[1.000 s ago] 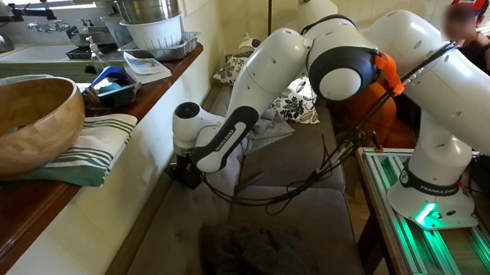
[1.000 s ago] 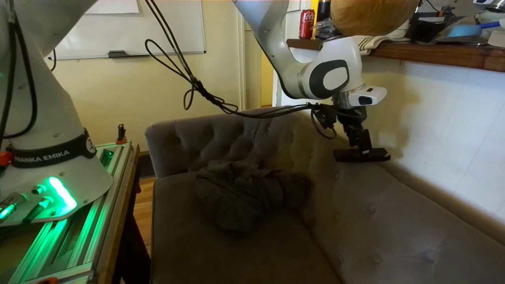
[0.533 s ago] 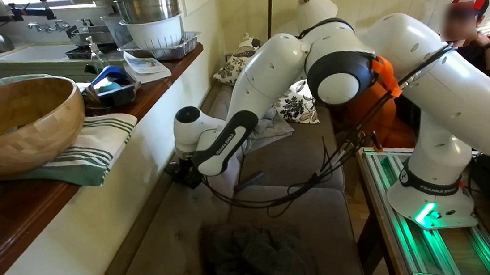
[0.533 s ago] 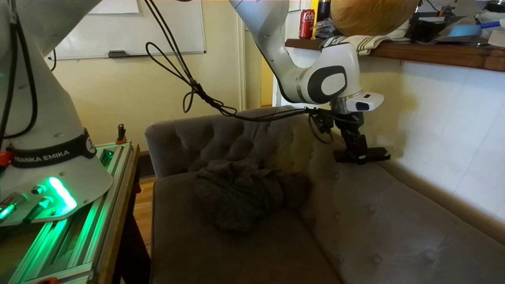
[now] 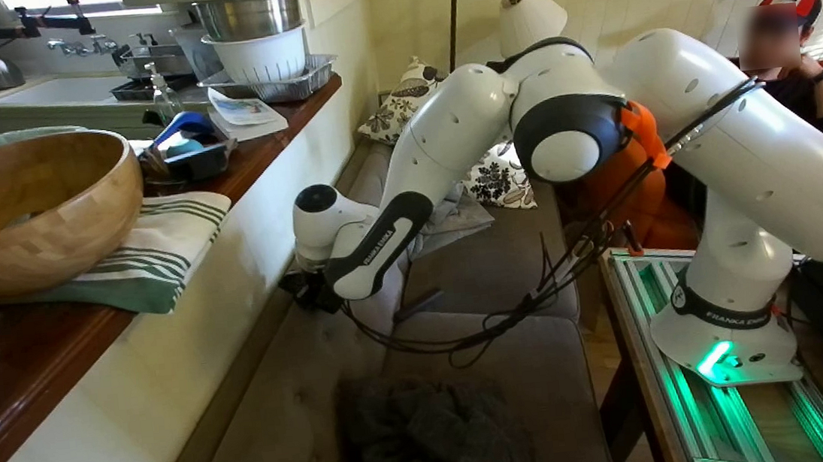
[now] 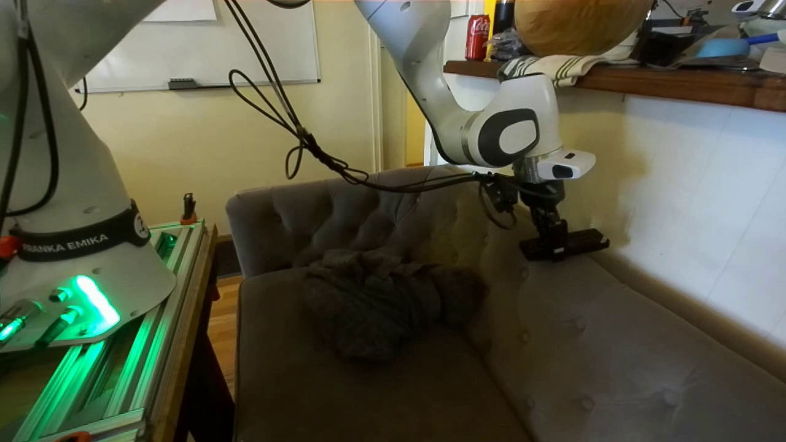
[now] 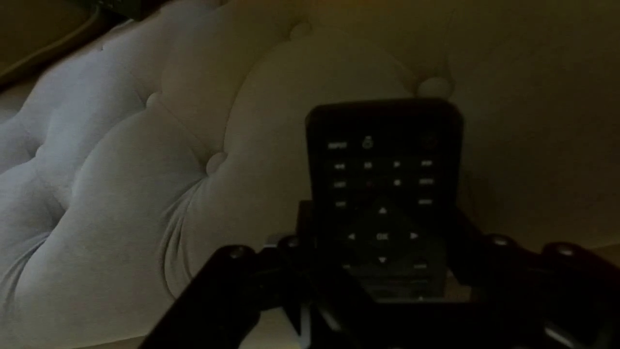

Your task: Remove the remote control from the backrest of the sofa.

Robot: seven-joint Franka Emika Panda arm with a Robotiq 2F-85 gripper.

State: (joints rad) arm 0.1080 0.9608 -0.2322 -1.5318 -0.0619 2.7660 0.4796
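The slim black remote control [image 6: 588, 241] lies across the top of the sofa's tufted backrest [image 6: 614, 350], close to the wall. My gripper [image 6: 557, 250] points down onto it. In the wrist view, the white-marked buttons of the remote control [image 7: 382, 184] face the camera, and the dark fingers of my gripper [image 7: 380, 232] are closing on its two long sides, not yet shut on it. The picture there is very dim, so the fingertips are hard to make out. From above, the arm covers both remote and fingers in an exterior view, where the sofa's seat [image 5: 505, 260] shows.
A wooden ledge [image 6: 675, 86] with a large bowl [image 5: 40, 214] runs above the backrest along the wall [image 6: 694, 184]. A crumpled dark blanket [image 6: 374, 301] lies on the seat. Black cables [image 5: 460, 339] hang beneath the arm. A dark bar [image 5: 418, 304] rests by the seat cushions.
My gripper has come down onto the remote control and its fingers are closing on it. The remote control now sits slightly more slanted than before.
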